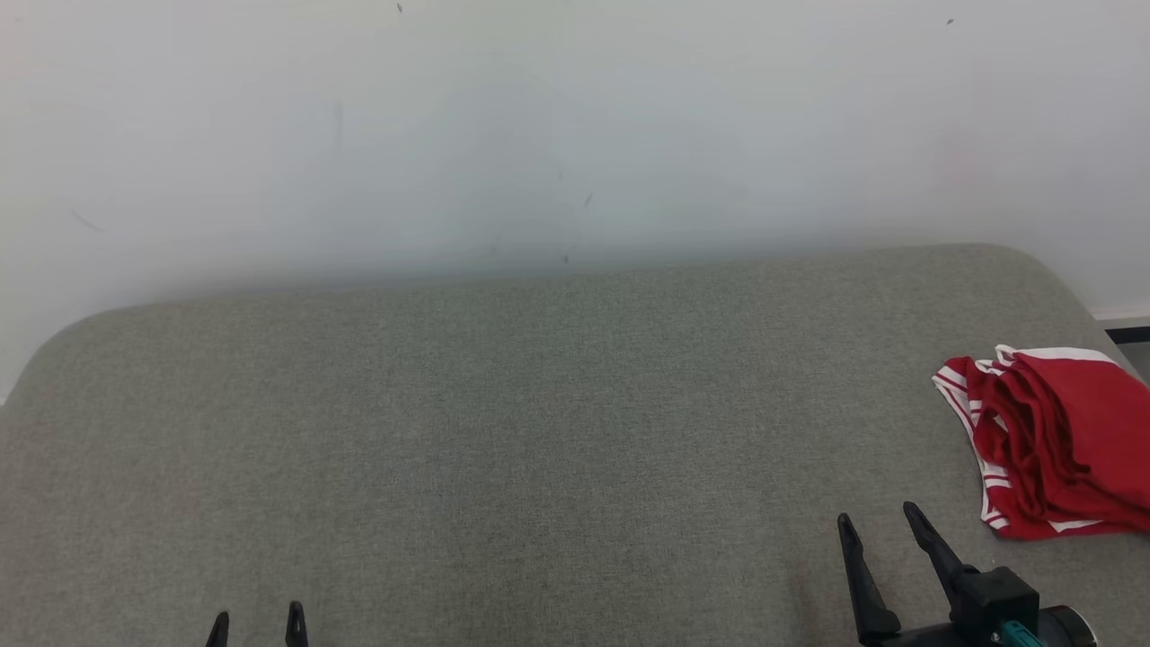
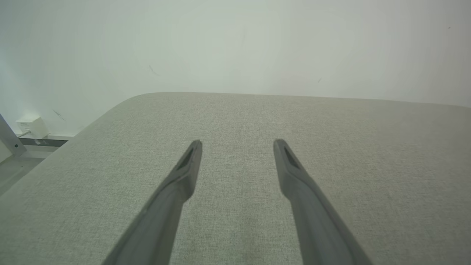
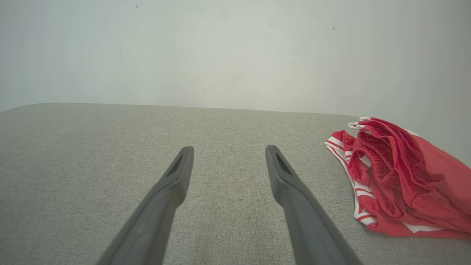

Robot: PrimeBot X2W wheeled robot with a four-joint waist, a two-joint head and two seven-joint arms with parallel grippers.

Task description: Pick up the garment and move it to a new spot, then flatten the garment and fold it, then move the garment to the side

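garment (image 1: 1056, 440) — red, white-striped | folded bundle | lying at right

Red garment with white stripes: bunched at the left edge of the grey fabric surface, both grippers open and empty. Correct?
Wrong side. The red garment with white stripes lies bunched at the right edge of the grey fabric surface, as the head view shows. The left gripper and right gripper are open and empty.

A folded red garment (image 1: 1056, 445) with white stripes lies at the right edge of the grey fabric surface (image 1: 503, 431) before a pale wall (image 1: 539, 126), near the right gripper (image 1: 880, 519), jaws apart, with the left gripper (image 1: 257, 620) low at left.
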